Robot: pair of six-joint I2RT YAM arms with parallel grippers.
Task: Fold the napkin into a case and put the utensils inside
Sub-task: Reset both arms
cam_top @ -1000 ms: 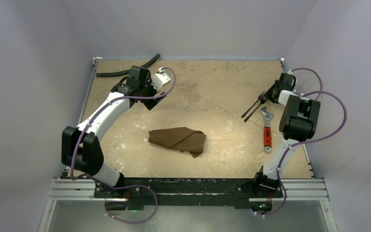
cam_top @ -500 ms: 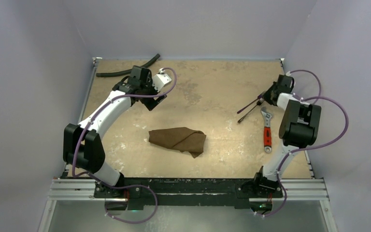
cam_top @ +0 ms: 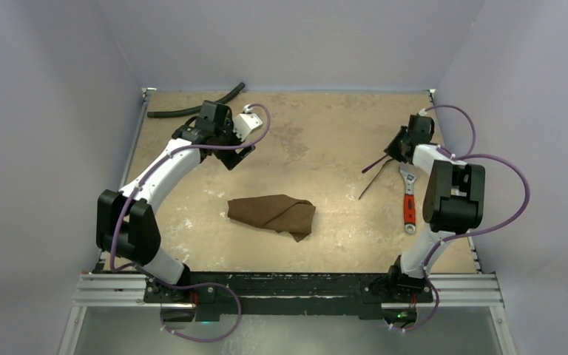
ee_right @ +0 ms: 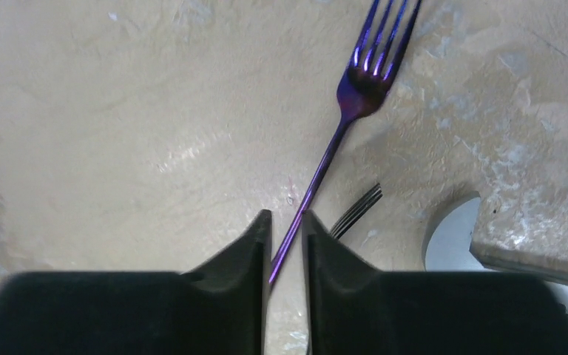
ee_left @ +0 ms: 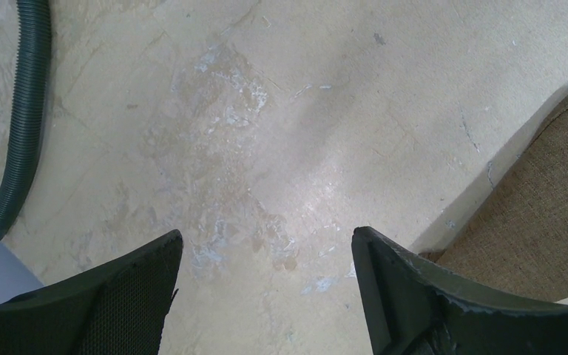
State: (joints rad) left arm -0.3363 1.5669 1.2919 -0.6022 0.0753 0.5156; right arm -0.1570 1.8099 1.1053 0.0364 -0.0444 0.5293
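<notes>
The brown napkin [cam_top: 274, 213] lies folded at the middle of the table; its edge shows at the right of the left wrist view [ee_left: 540, 214]. My right gripper [cam_top: 396, 148] [ee_right: 286, 216] is shut on the middle of a purple fork's handle [ee_right: 325, 159], tines pointing away from it. In the top view that fork [cam_top: 376, 164] juts left from the gripper. A second dark utensil [cam_top: 370, 185] lies just below it, only its tines [ee_right: 359, 208] showing past my right finger. My left gripper [cam_top: 231, 157] [ee_left: 266, 237] hangs open over bare table, back-left of the napkin.
A red-handled adjustable wrench [cam_top: 409, 200] lies right of the utensils, its grey head [ee_right: 451, 237] close to my right fingers. A black ribbed hose [cam_top: 196, 109] [ee_left: 22, 111] curves along the back-left corner. Walls close in the table on three sides.
My right gripper closed on the fork's handle and moved left and slightly toward the front, swinging the fork away from the second utensil. The left arm barely moved.
</notes>
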